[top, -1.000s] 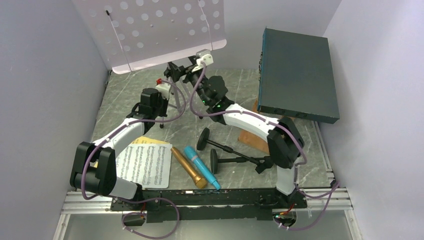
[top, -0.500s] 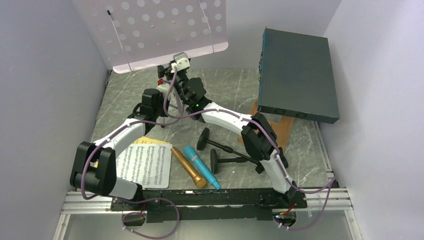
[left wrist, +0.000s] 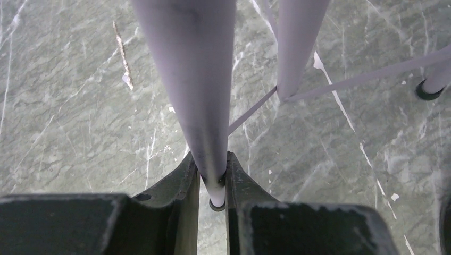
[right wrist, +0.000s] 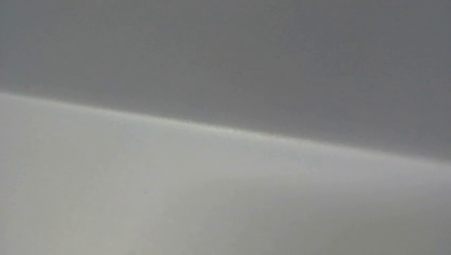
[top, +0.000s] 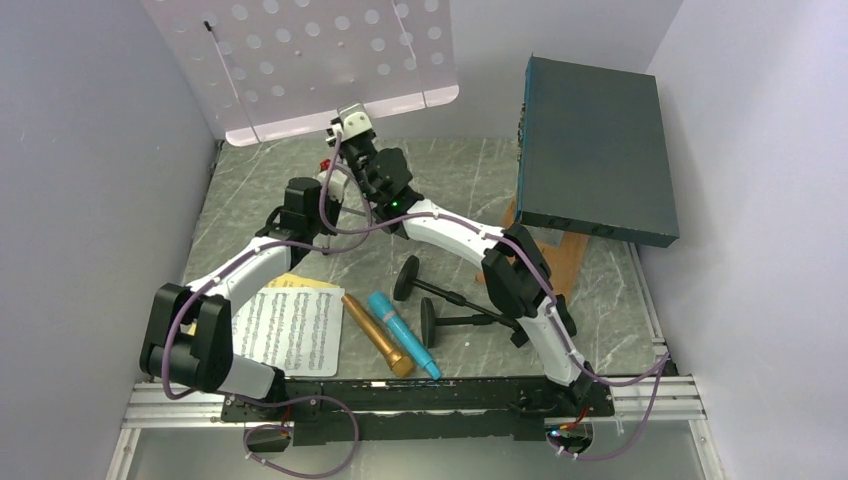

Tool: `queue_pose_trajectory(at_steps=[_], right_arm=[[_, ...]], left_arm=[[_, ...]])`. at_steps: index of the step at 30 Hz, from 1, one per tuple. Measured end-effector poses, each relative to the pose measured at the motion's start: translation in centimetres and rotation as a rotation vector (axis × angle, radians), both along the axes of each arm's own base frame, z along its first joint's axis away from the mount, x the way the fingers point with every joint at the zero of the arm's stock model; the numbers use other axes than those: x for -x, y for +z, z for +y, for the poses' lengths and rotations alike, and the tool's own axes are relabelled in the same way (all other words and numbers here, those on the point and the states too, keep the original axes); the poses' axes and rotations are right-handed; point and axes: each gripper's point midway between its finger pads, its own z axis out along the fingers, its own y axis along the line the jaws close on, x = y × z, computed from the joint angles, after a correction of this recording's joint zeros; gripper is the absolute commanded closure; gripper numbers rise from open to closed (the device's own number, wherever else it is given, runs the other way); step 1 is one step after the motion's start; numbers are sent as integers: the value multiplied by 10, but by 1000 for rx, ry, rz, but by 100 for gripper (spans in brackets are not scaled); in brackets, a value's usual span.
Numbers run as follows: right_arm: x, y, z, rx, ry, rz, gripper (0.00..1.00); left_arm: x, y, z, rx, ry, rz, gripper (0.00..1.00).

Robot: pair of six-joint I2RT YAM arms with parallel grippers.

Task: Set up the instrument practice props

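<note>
The pale perforated music desk [top: 310,60] stands at the back left on pale tripod legs [left wrist: 298,48]. My left gripper [left wrist: 213,175] is shut on one pale leg [left wrist: 197,79] close above the marble floor. My right gripper [top: 345,128] is up against the desk's lower edge; its fingers are hidden and the right wrist view is a grey blur. White sheet-music pages [top: 290,328] lie on a yellow page [top: 300,282] at the front left. Beside them lie the gold microphone [top: 377,333] and the blue microphone [top: 402,333]. Two black round-based mic holders [top: 450,300] lie on their sides.
A large dark teal box [top: 595,150] leans at the back right over a brown wooden board [top: 545,265]. Pale walls close in the left, back and right sides. The black arm-base rail [top: 420,395] runs along the near edge.
My right arm has shifted a little left to the middle of the music desk's lower edge. The left arm has kept its hold on the leg.
</note>
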Motion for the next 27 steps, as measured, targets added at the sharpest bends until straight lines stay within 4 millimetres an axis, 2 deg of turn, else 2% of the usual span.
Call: queue_pose_trajectory(at_steps=[7,14,16,20,23,27], right_arm=[[7,17,-25,106,70,-82,100],[-3,2,-57,117,177,-71,100],[-6,-2,-61,114,205,-63,100],[1,-1,-63,108,250,-63,100],[5,-1,-69,96,253,-54,100],[4,-1,-72,84,253,-51,100]], left_arm=[[-2,-5,-10,-24,-106,68,100],[-4,-12,-24,-39,-198,162,100],[-1,-13,-29,-27,-226,188,87],[12,-11,-40,53,-284,214,50],[30,-13,-37,167,-269,246,25],[26,2,-46,306,-261,188,7]])
